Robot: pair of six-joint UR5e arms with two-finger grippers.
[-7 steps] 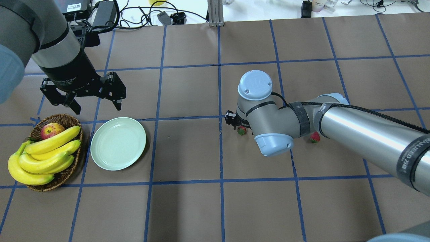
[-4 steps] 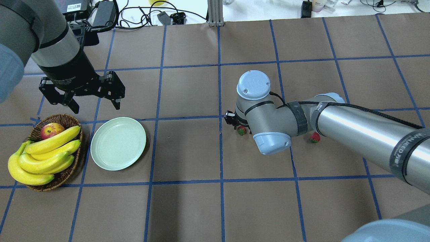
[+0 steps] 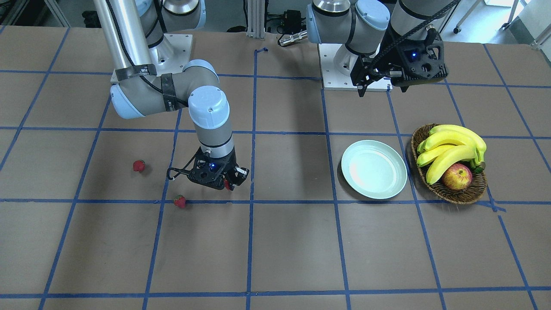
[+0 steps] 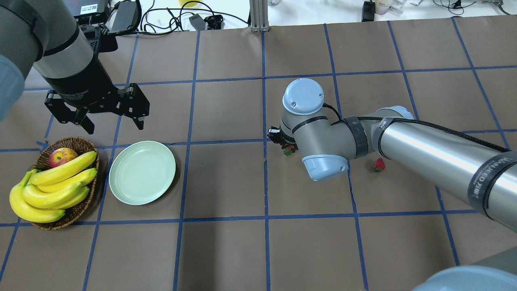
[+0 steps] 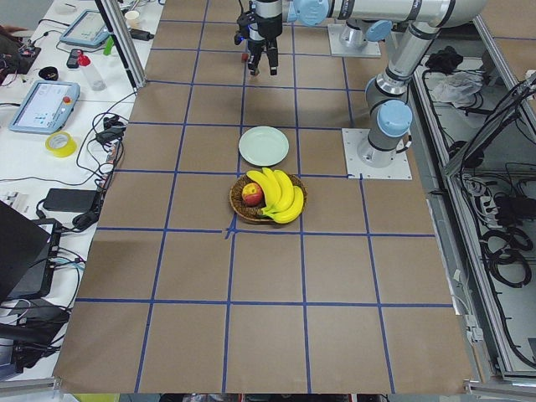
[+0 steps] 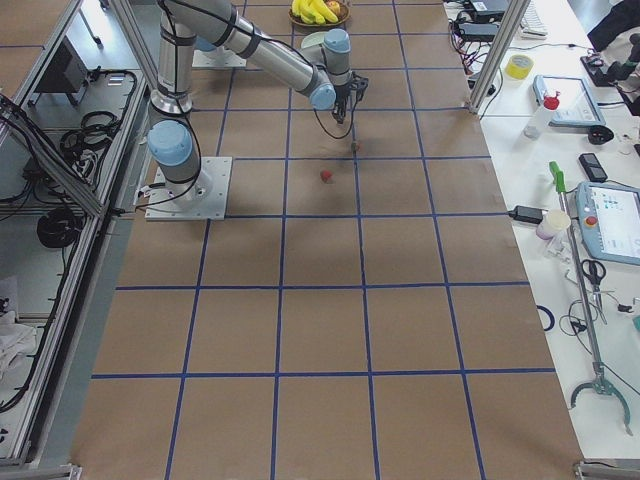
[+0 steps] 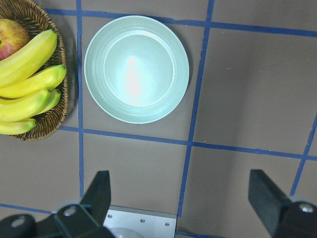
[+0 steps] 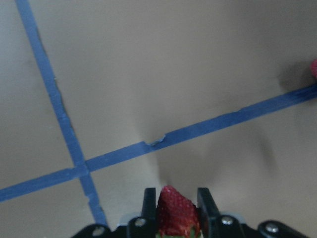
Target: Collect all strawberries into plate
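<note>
Right gripper (image 8: 177, 197) pinches strawberry (image 8: 177, 218), still down at table (image 4: 226, 250).
It's more closed vs 1 s ago: grasp done, lift and carry next to plate (image 4: 142, 172), empty and well apart. 2 strawberries (image 3: 138, 165) (image 3: 180, 201) lie on table; left gripper (image 4: 115, 127) wide open, empty.

In the overhead view the right gripper (image 4: 286, 147) is mostly hidden under its arm (image 4: 424, 149). In the right wrist view a strawberry (image 8: 314, 68) is cut off at 3 o'clock, the held strawberry (image 8: 177, 210) at 6 o'clock.
</note>
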